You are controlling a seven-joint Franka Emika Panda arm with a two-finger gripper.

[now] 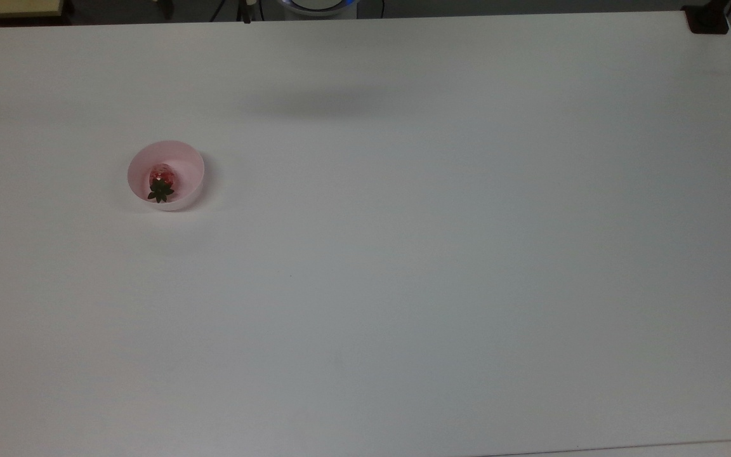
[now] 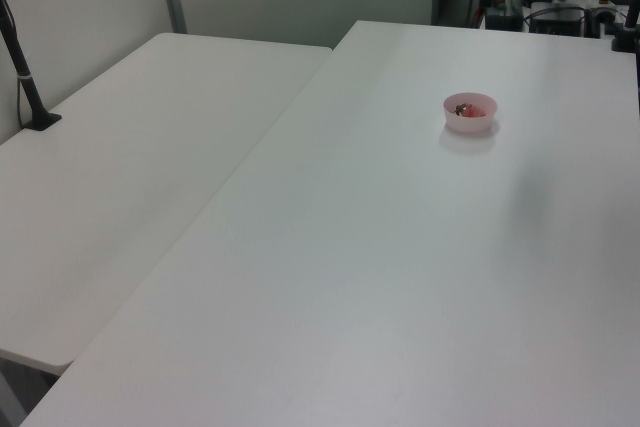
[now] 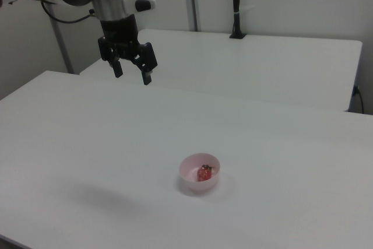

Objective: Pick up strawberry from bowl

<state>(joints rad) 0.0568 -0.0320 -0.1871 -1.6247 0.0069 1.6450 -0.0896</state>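
In the bowl (image 1: 195,166) lay the strawberry (image 1: 162,179); the gripper (image 3: 132,74) hung high, well apart, fingers spread. A misaligned descent could strike the rim and tip the bowl.

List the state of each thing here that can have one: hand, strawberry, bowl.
hand: open, holding nothing, raised well above the table, far from the bowl.
strawberry: lying inside the bowl, leafy cap toward the top view's bottom, not gripped.
bowl: upright on the table, holding the strawberry, untouched.
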